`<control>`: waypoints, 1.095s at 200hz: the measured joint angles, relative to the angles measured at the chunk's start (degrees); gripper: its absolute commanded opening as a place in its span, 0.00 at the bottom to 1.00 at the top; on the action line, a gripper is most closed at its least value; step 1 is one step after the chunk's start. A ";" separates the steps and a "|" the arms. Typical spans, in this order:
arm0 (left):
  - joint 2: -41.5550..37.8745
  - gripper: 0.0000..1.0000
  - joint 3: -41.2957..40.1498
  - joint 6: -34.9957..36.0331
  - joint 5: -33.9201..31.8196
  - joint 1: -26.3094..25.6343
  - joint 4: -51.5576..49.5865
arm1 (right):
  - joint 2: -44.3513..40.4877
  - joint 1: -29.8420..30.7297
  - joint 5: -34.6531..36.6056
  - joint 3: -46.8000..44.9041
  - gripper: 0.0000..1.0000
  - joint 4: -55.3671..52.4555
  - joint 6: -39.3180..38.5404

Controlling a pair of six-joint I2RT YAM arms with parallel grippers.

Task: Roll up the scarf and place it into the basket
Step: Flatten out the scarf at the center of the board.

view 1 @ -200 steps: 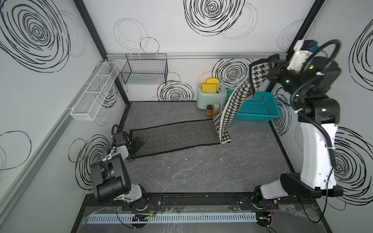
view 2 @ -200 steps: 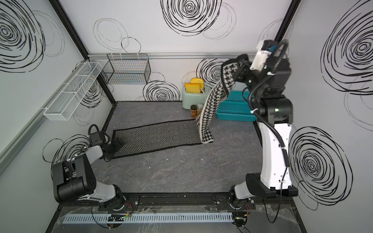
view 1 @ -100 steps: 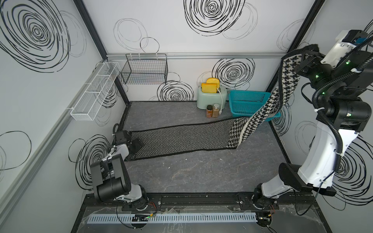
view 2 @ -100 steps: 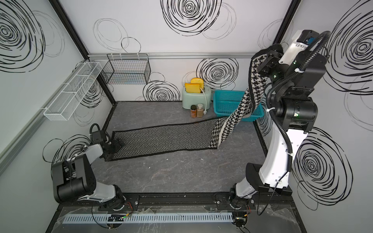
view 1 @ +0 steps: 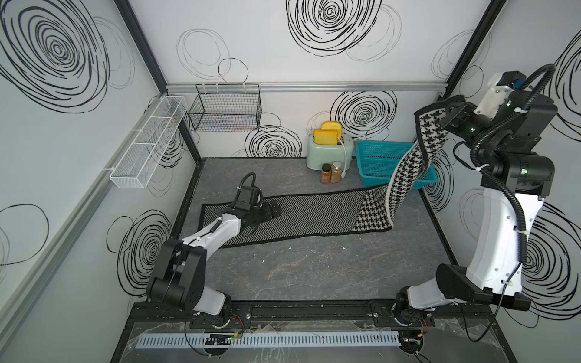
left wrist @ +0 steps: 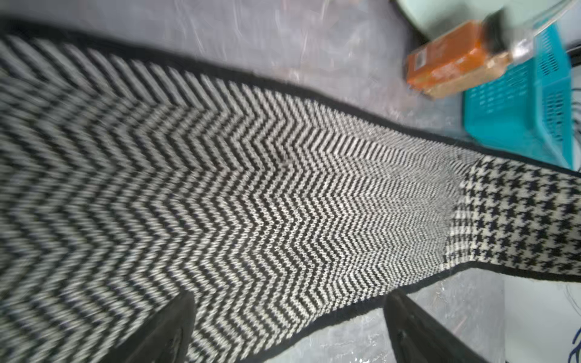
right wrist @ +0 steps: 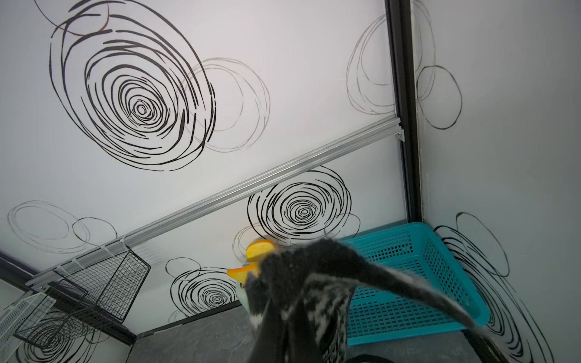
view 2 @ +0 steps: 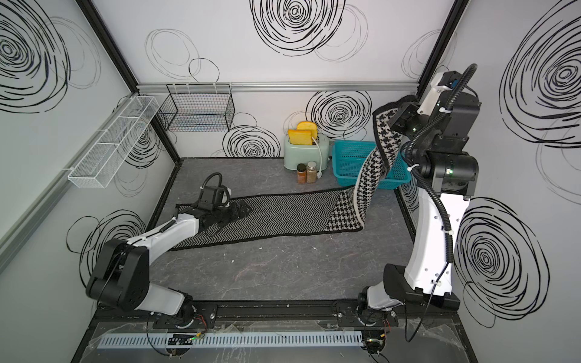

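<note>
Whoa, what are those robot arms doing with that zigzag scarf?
They're meant to roll up the scarf and put it in the teal basket. The right pincer is shut on one end and holds it high up, so the scarf hangs down in front of the basket. The rest lies flat on the table, not rolled yet. The left pincer is open, low over the other end.

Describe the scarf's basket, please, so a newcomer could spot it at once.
Find the back corner nearest the right arm, beside the mint-green toaster. The basket stands there on the tabletop, behind the lifted scarf. It alone is teal perforated plastic; the black wire basket and white mesh rack hang on walls.
</note>
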 measured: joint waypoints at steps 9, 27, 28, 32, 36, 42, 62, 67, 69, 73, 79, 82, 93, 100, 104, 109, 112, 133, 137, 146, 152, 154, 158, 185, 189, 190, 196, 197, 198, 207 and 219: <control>2.97 0.98 0.07 -0.57 0.61 -0.92 1.70 | -1.01 0.39 -0.48 -2.05 0.00 0.46 0.26; 6.36 0.98 0.07 -1.03 1.46 -1.73 3.45 | -2.75 1.05 -1.16 -5.77 0.00 1.36 0.90; 6.43 0.98 0.04 -1.03 1.51 -1.73 3.50 | -2.82 1.05 -1.16 -5.90 0.00 1.40 0.90; 6.80 0.98 -0.04 -1.01 1.66 -1.62 3.89 | -3.10 1.18 -1.31 -6.51 0.00 1.51 1.01; 7.04 0.98 -0.17 -1.01 1.90 -1.38 4.17 | -3.34 1.33 -1.42 -7.02 0.00 1.55 1.07; 7.19 0.98 -0.57 -1.01 2.05 -0.76 4.76 | -3.72 1.49 -1.64 -7.67 0.00 1.62 1.11; 6.86 0.98 -2.95 -0.66 3.32 2.95 7.45 | -4.74 1.97 -1.97 -9.25 0.00 1.88 1.07; 6.67 0.98 -3.45 -0.33 3.58 4.11 8.13 | -5.07 2.01 -2.05 -9.70 0.00 2.01 1.07; 6.54 0.98 -3.69 -0.15 3.54 4.66 8.33 | -5.16 2.01 -2.08 -9.88 0.00 2.05 1.07; 6.36 0.98 -4.09 0.20 3.56 5.49 8.68 | -5.60 2.01 -2.16 -10.54 0.00 2.38 1.03; 5.84 0.98 -4.79 0.90 3.52 7.17 8.94 | -6.19 2.01 -2.36 -11.45 0.00 2.89 1.01; 5.57 0.98 -5.09 1.11 3.48 7.91 8.98 | -6.54 2.01 -2.45 -11.98 0.00 3.17 1.01; 4.26 0.98 -6.38 2.60 3.23 11.26 8.85 | -7.89 2.01 -3.10 -14.12 0.00 4.55 0.98; 3.32 0.98 -7.17 3.54 2.97 13.57 8.31 | -8.68 1.99 -3.72 -15.26 0.00 5.38 0.98; 2.82 0.98 -7.54 4.00 2.78 14.86 7.96 | -9.05 1.99 -4.07 -15.87 0.00 5.97 1.03; 2.19 0.98 -7.96 4.68 2.54 16.50 7.28 | -9.49 1.99 -4.52 -16.48 0.00 6.80 1.07; 1.81 0.98 -8.17 5.16 2.38 17.62 6.91 | -9.75 1.99 -4.94 -16.96 0.00 7.41 1.07; 0.48 0.98 -8.59 8.04 1.77 23.74 3.96 | -11.30 1.99 -7.74 -20.26 0.00 11.85 1.40; 0.44 0.98 -8.46 8.50 1.73 24.41 3.56 | -11.58 2.01 -8.35 -20.98 0.00 12.72 1.53; 0.44 0.98 -8.00 9.44 1.46 25.31 2.43 | -12.11 2.05 -9.73 -22.62 0.00 14.82 1.77; 0.44 0.98 -7.78 9.94 1.40 25.38 1.81 | -12.55 2.16 -10.73 -24.09 0.00 16.59 1.90; 0.44 0.98 -7.72 10.08 1.38 25.38 1.66 | -12.63 2.19 -11.02 -24.46 0.00 16.98 1.92; 0.37 0.98 -7.58 10.25 1.36 25.18 1.16 | -12.94 2.32 -11.65 -25.53 0.00 18.21 1.99; -0.37 0.98 -6.27 10.84 0.76 21.81 -3.76 | -15.43 3.39 -16.41 -34.97 0.00 27.12 2.82; -0.37 0.98 -5.99 10.82 0.74 20.96 -4.22 | -15.74 3.54 -17.14 -36.41 0.00 28.26 3.17; -0.37 0.98 -5.86 10.84 0.72 20.52 -4.42 | -15.80 3.56 -17.27 -36.72 0.00 28.55 3.28; -0.37 0.98 -5.35 10.80 0.85 18.91 -4.98 | -16.17 3.67 -18.05 -38.71 0.00 30.12 3.65; -0.37 0.98 -5.31 10.80 0.85 18.69 -5.05 | -16.28 3.69 -18.29 -39.26 0.00 30.58 3.89; -0.37 0.98 -5.22 10.78 0.87 18.27 -5.05 | -16.33 3.74 -18.40 -39.52 0.00 30.75 3.93; -0.37 0.98 -4.92 10.36 1.25 15.98 -5.01 | -16.61 3.93 -19.26 -42.16 0.00 32.92 4.59; 0.26 0.98 -4.50 9.68 1.95 12.98 -4.68 | -16.72 3.98 -20.15 -45.07 0.00 35.08 5.64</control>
